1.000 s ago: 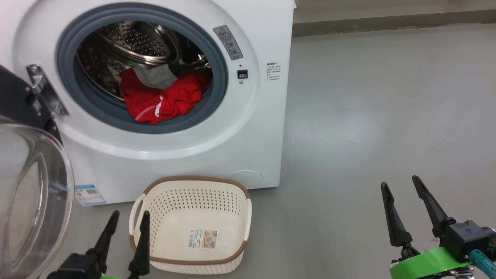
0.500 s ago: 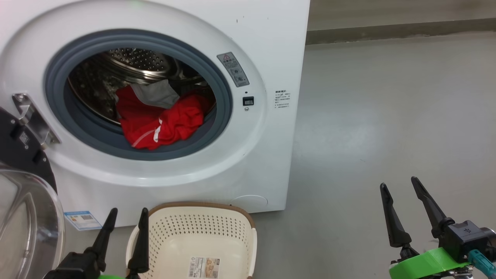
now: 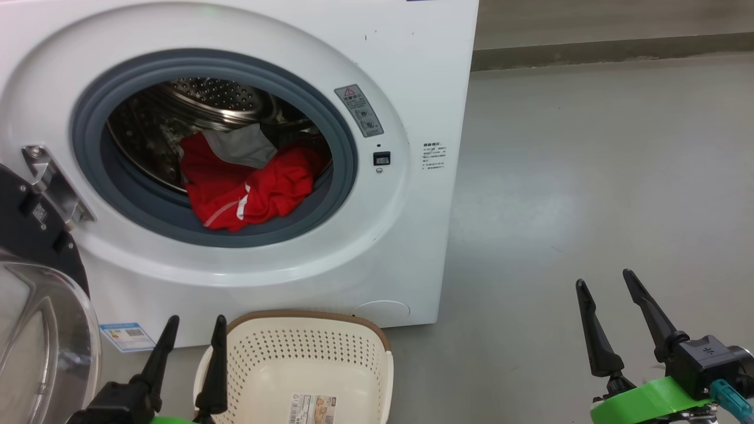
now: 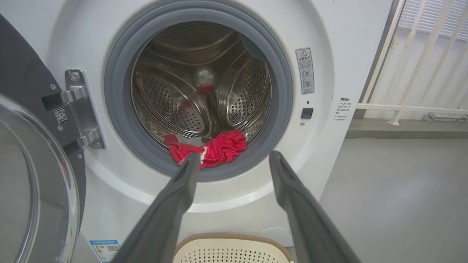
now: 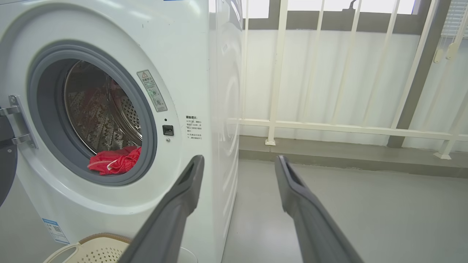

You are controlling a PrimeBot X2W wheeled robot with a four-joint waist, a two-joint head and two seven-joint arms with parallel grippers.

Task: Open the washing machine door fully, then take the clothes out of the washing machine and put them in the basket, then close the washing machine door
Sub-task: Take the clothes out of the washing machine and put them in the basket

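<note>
Clothes (image 3: 247, 188) heaped at the drum's front lip inside the washing machine (image 3: 412, 70), reachable past the washing machine door (image 3: 41, 335) swung aside at left — basket (image 3: 306, 321) just below the opening, presumably to catch them — left claw (image 3: 196, 324) wide, empty, aimed at the heap, right claw (image 3: 604, 280) equally wide over the floor (image 3: 589, 176).

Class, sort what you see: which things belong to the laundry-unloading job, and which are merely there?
Job: washer, door, clothes, basket.
Merely there: railing, warning sticker, blue label.
</note>
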